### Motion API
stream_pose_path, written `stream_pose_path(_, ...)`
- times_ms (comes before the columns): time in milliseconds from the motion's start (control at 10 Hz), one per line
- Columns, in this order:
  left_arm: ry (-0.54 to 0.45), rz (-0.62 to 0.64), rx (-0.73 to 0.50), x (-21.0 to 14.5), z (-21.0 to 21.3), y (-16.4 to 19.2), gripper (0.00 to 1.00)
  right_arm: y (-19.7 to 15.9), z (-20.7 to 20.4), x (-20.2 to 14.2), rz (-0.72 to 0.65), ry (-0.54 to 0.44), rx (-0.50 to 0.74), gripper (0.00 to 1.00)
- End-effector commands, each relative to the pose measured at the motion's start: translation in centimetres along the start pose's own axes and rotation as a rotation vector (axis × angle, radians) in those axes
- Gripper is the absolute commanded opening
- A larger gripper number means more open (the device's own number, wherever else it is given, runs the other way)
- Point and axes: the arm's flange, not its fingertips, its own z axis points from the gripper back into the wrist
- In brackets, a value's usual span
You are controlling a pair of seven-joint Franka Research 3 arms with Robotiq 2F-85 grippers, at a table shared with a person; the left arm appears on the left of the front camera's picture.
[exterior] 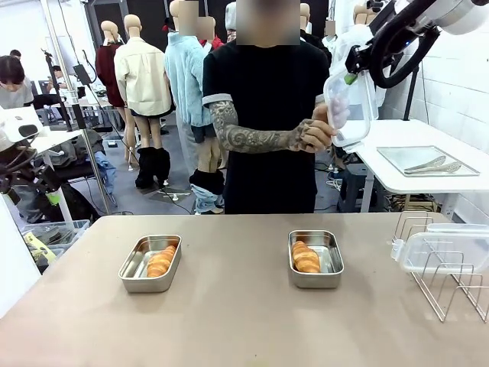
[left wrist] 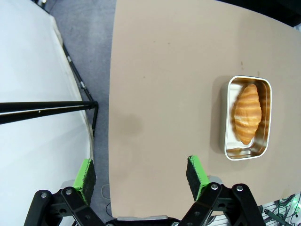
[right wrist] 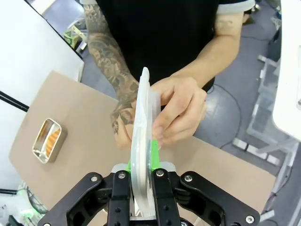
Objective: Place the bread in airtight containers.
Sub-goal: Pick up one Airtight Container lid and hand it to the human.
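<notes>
Right end effector (right wrist: pixel 141 161) clamps clear lid (right wrist: pixel 141 108) upright, long axis vertical.

You look across a tan surface (exterior: pixel 229 321) into a brightly lit workshop, with grey floor (exterior: pixel 126 195) at 9 o'clock, a white brick wall (exterior: pixel 458 84) at 2 o'clock, and a white side table (exterior: pixel 397 183) at 3 o'clock bearing a flat steel tray (exterior: pixel 397 157).

left hand (left wrist: pixel 141 176): jaws wide apart, pointing down | right hand (right wrist: pixel 142 159): raised, clamped on lid (right wrist: pixel 141 108)
</notes>
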Motion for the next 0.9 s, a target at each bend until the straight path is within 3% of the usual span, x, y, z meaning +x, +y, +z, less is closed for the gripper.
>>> stream_pose_path(0,0.003,0.017,0.027,-0.2,0.1,0.0,1.00,-0.3,-0.4,0.6,-0.016,0.020,-0.019,0.00)
stream_pose_path(400,0.003,0.017,0.027,-0.2,0.1,0.0,1.00,-0.1,-0.5,0.5,-0.007,0.047,-0.039,0.00)
stream_pose_path(700,0.003,0.017,0.027,-0.2,0.1,0.0,1.00,1.0,1.3,-0.9,0.048,0.131,0.003,0.58)
stream_pose_path(800,0.003,0.017,0.027,-0.2,0.1,0.0,1.00,1.7,1.8,-1.7,0.105,0.200,0.005,0.78)
